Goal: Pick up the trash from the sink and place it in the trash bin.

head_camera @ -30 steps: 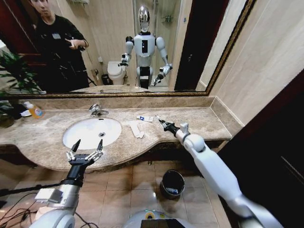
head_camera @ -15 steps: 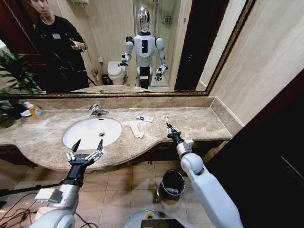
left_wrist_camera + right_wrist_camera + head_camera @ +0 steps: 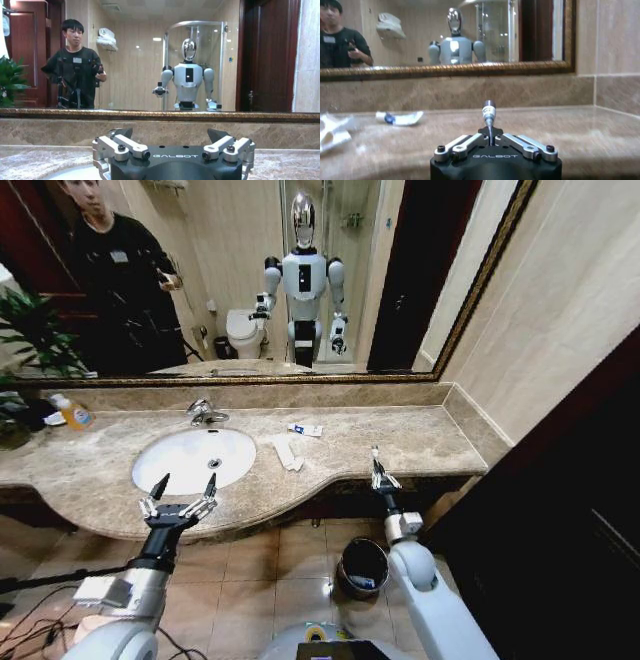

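Two grippers up: right gripper (image 3: 377,477) at the counter's front edge, above the trash bin (image 3: 363,567) on the floor, fingers pinched on a thin stick-like trash piece (image 3: 488,111) pointing level toward the mirror. Left gripper (image 3: 180,495) hovers spread at the front rim of the sink (image 3: 160,470), holding nothing. On the marble between sink and right arm: crumpled paper strip (image 3: 287,452) and a white tube (image 3: 306,430). Chrome tap (image 3: 205,412) behind the basin, yellow-orange bottle (image 3: 73,414) far left
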Tool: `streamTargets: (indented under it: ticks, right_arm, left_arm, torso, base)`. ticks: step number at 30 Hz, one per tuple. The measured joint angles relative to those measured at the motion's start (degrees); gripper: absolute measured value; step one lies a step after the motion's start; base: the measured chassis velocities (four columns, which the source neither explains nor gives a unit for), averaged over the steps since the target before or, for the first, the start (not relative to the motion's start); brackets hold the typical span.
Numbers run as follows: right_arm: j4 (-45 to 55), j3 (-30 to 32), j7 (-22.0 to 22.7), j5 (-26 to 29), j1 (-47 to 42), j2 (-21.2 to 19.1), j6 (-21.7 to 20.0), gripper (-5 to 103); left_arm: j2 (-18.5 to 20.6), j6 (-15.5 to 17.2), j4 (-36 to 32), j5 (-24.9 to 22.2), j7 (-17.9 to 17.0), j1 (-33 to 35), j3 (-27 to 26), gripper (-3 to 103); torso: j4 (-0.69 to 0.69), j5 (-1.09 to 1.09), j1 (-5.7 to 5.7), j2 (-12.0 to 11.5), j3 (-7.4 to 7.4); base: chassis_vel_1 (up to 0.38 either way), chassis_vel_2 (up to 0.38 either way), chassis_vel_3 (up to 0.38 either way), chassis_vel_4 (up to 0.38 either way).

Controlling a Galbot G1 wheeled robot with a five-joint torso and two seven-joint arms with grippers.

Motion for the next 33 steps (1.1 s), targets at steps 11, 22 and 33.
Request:
streamTargets:
  ticks: [11, 22, 33]
  right_arm:
    - [-7.9, -0.2, -3.3, 5.0, -4.7, -0.8, 1.8, 1]
    - [-23.1, -1.9, -9.1, 5.3, -3.1, -1.6, 1.6, 1]
    - [-33.5, -4.8, -14.7, 7.3, -0.9, -3.0, -2.9, 1]
  left_arm:
    - [0.0, 0.0, 0.0, 0.0, 0.0, 0.0, 0.0, 100]
    - [0.0, 0.0, 0.0, 0.0, 0.0, 0.0, 0.0, 100]
    - [0.0, 0.0, 0.0, 0.0, 0.0, 0.0, 0.0, 100]
  torso:
    - [0.00, 0.00, 0.00, 0.0, 0.00]
    - [0.00, 0.00, 0.01, 0.0, 0.00]
    - [0.00, 0.00, 0.01, 0.0, 0.00]
  base:
    - [0.000, 0.000, 0.000, 0.000]
    - [0.000, 0.000, 0.000, 0.000]
    - [0.000, 0.000, 0.000, 0.000]
